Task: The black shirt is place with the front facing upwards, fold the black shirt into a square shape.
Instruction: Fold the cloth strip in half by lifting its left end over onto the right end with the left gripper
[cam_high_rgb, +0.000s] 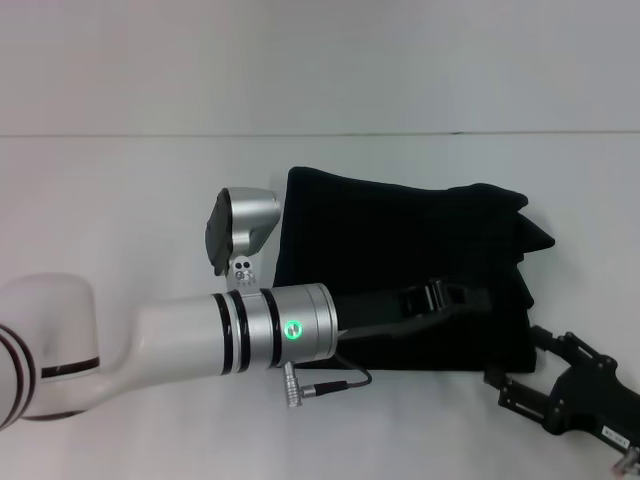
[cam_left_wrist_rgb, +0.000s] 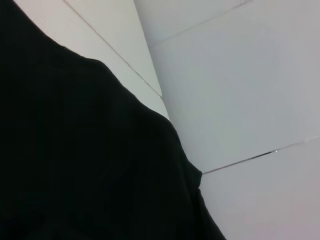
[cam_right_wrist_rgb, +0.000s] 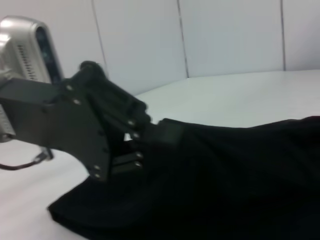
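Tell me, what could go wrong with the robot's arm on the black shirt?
The left gripper reaches across the folded black cloth shirt, low over its middle. If it pulls back while catching the fabric, it might drag the layers and spoil the fold. The shirt's right edge already looks bunched and uneven, so the shape may not end up square. The right gripper sits close to the shirt's near right corner and could snag it.

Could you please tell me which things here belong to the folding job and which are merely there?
Part of the job:
black shirt, partly folded
left gripper, over the shirt
right gripper, at the shirt's near right corner

Just there:
white table
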